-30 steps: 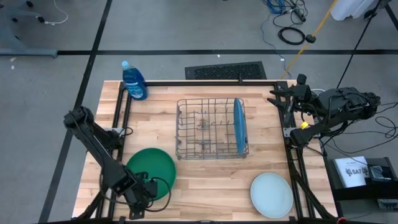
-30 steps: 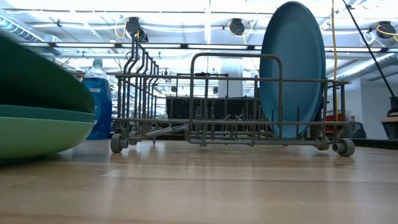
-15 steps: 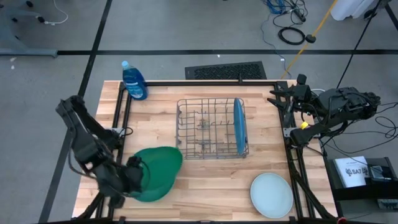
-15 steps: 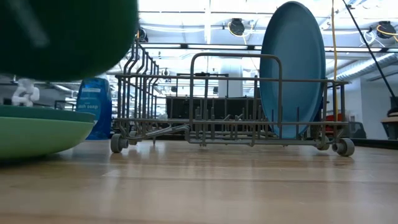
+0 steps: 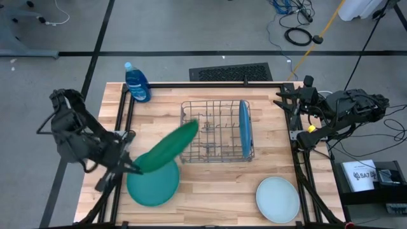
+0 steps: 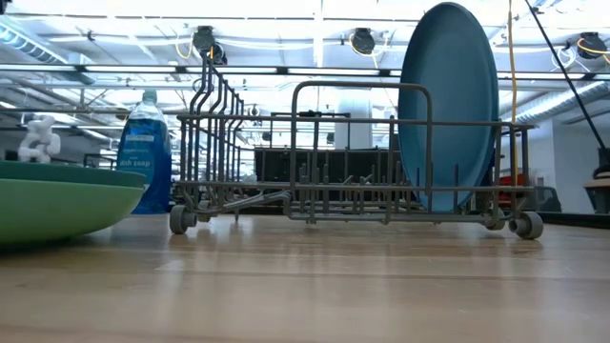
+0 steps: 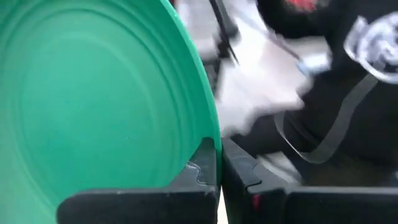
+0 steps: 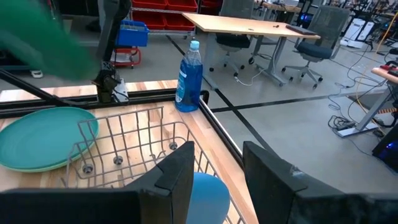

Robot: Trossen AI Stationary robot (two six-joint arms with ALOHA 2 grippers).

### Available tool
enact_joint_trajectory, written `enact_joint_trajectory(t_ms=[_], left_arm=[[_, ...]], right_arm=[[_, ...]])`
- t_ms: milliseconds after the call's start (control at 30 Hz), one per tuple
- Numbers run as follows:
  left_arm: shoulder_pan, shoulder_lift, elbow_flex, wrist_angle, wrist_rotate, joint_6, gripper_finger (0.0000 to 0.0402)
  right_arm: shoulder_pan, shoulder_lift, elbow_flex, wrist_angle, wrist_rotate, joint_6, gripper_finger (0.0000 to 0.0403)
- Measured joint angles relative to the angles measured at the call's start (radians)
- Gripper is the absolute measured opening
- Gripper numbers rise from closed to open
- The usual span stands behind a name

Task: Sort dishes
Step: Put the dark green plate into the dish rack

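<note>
The left claw (image 5: 130, 166) is clenched on the rim of the dark green plate (image 5: 166, 147), its two dark fingers (image 7: 208, 168) pinched tight over the plate's edge. The plate is lifted clear of the counter (image 5: 216, 191) and tilted, slanting away from the claw up toward the near corner of the grey wire rack (image 5: 213, 131), which its far edge overlaps in the high view. Directly below the claw and the held plate lies a teal plate (image 5: 152, 186) flat on the counter; the low view shows it stacked on a light green plate (image 6: 57, 205). Farther out, inside the rack, a bright blue plate (image 5: 244, 129) stands upright on its edge in the slots at the end farthest from the left claw. Beyond the rack, at the counter's back corner, stands a blue bottle (image 5: 137, 82). A pale mint plate (image 5: 277, 198) lies flat at the counter's front, well apart from the left claw.

The right claw (image 8: 217, 174) waits over the counter's back right corner, fingers apart and holding nothing.
</note>
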Motion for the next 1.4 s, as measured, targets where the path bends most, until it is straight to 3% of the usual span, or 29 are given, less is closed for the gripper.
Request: enact_joint_trajectory(t_ms=[133,367,600,767,900,1000,1133,1400], left_arm=[[0.044,0.024,-0.008,0.167,-0.11,0.213,0.0001],[0.203,0.151,-0.059,0.385,-0.14,0.379,0.0001],[0.359,0.308,-0.148,0.807,0.019,0.527,0.0],[0.436,0.382,-0.234,0.998,0.039,0.492,0.0],[0.475,0.416,-0.38,1.363,0.046,0.444,0.0],[0.494,0.434,-0.498,1.644,-0.021,0.386,0.0],[0.518,0.493,-0.611,1.94,-0.029,0.297,0.0],[0.578,0.649,-0.626,2.127,0.01,0.057,0.0]], right_arm=[[0.0,0.0,0.0,0.0,0.0,0.002,0.013],[0.0,0.0,0.0,0.02,0.0,0.004,0.013],[0.0,0.002,0.0,0.045,0.0,0.004,0.013],[0.0,0.008,0.0,0.046,-0.002,0.014,0.013],[0.0,0.013,0.0,0.045,-0.004,0.003,0.013],[0.0,0.016,0.0,0.045,-0.004,-0.003,0.013],[0.0,0.022,0.0,0.045,-0.004,-0.012,0.013],[0.0,0.031,0.0,0.046,-0.003,-0.019,0.013]])
